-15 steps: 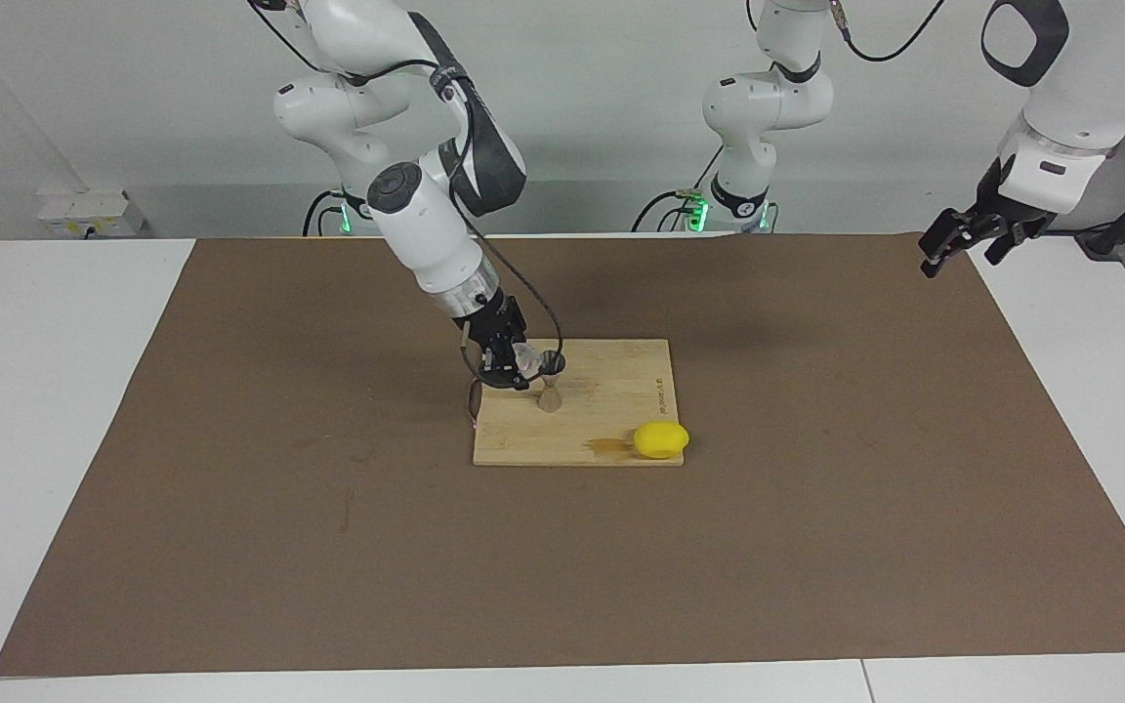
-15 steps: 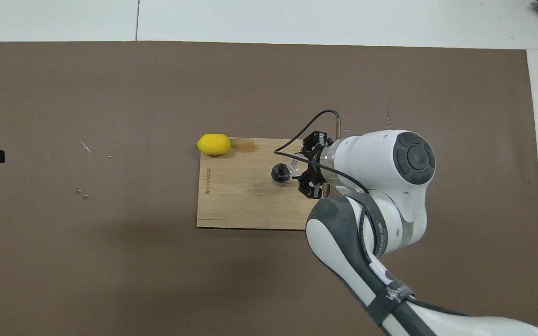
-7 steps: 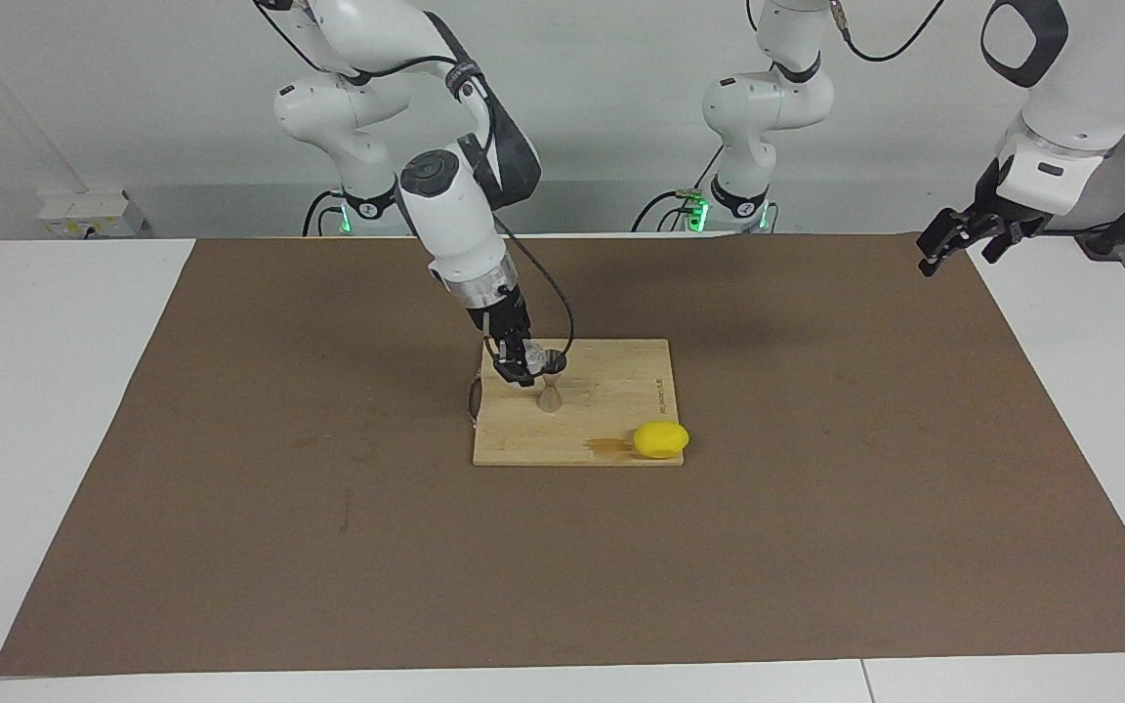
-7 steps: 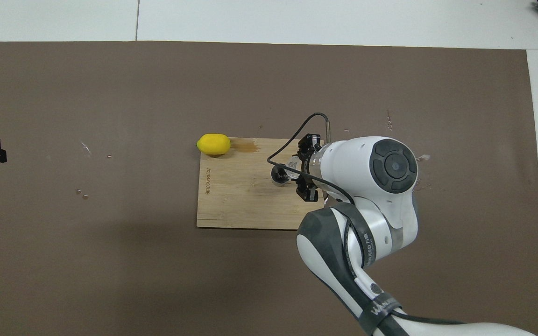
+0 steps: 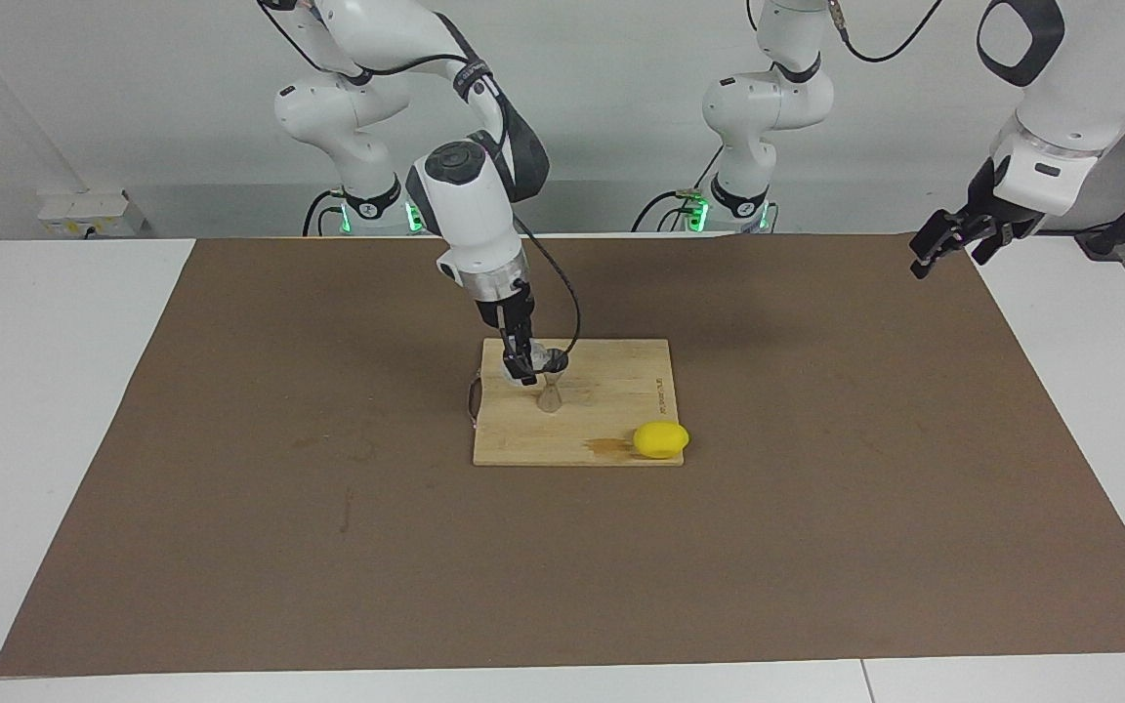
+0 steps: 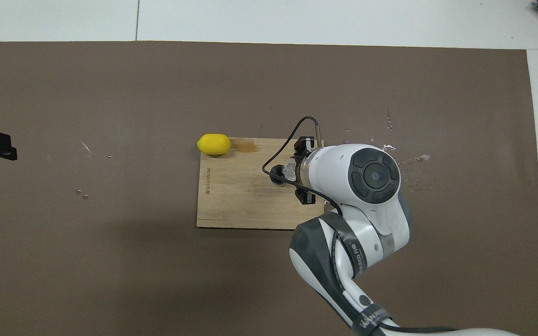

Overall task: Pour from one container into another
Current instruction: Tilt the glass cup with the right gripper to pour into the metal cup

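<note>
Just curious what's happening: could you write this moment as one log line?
right tool: shut on clear cup, tipped over jigger | jigger: upright on board | left tool: open, moving inward

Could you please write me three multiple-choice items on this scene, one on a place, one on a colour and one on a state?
1. Where does the jigger stand?
A. on the wooden board
B. on the bare brown mat
C. on the lemon

2. What colour is the lemon at the board's corner?
A. green
B. yellow
C. red

3. What is the right pincer doing?
A. hanging open over the mat
B. gripping the lemon
C. holding the clear cup tipped at the jigger's mouth

Answers:
1. A: its foot rests on the board.
2. B: it is plainly yellow.
3. C: the cup sits in the pincer, beside the jigger's rim; the left pincer is moving inward from its own end of the table.
</note>
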{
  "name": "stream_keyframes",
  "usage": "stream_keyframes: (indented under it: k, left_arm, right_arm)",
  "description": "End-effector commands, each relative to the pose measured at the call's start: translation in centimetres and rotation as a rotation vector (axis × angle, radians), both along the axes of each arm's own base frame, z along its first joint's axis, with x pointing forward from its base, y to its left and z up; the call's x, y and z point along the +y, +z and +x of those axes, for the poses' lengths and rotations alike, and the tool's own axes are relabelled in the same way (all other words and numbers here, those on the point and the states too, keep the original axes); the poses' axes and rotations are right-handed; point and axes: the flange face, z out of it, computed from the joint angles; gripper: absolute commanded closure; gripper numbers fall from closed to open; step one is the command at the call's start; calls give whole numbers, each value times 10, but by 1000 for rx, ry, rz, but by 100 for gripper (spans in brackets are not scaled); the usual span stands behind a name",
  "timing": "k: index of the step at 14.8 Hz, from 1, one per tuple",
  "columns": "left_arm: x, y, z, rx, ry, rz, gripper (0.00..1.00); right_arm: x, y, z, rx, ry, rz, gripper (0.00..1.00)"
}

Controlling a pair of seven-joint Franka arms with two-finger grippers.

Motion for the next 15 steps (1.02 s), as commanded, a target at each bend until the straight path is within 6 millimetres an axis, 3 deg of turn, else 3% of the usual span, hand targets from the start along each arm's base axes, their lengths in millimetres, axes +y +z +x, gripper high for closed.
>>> stream_keyframes:
  k: [1,9,11,15]
  left_arm:
    - [-6,1,1,-18,21,-45,0]
    - [-21,1,0,-11,-18,-47,0]
    - [-41,2,0,-16,-53,-45,0]
    - [-42,1,0,-15,-53,-45,0]
  right_arm:
    - [4,3,1,-23,-11,-38,100]
    - [5,4,1,-30,-12,-47,100]
    - [5,3,0,-28,-14,-47,100]
    - [5,3,0,-28,-14,-47,100]
